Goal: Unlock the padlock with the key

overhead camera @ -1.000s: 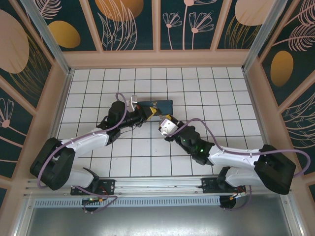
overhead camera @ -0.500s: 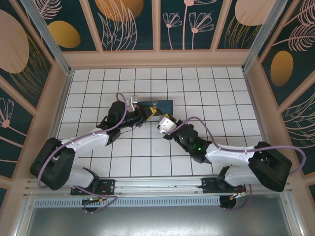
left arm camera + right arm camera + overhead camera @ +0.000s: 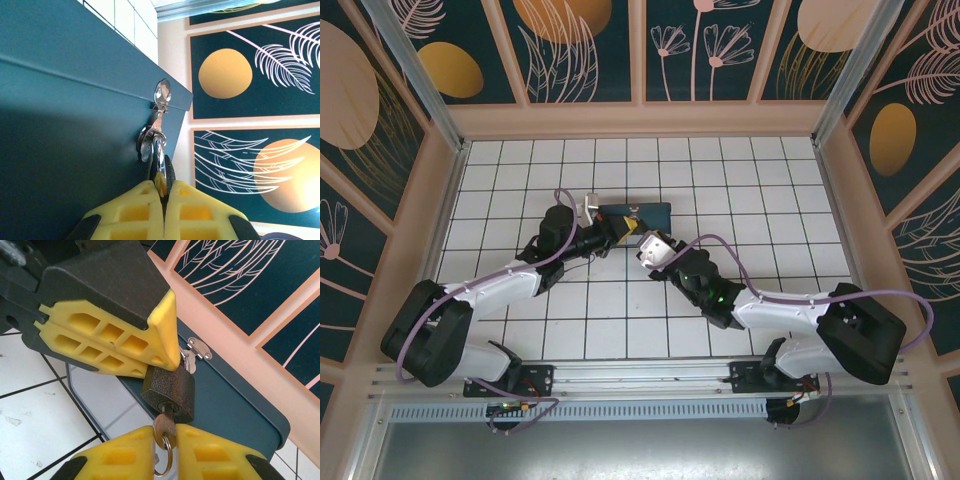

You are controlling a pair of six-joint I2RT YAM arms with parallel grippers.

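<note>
Key (image 3: 163,426) seated in padlock (image 3: 169,390) at the hasp (image 3: 200,348) of the tin (image 3: 235,405).
Right gripper (image 3: 165,437) is closing on the key's head from below, with the blade up in the keyway. Left gripper (image 3: 163,191) is clamped on the padlock's shackle, just above the black body, which sits against the tin's side.

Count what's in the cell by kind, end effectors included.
padlock: 1, black
key: 1, bronze, in the padlock
tin: 1, dark teal
end effectors: 2, left end effector, right end effector
Total: 5
</note>
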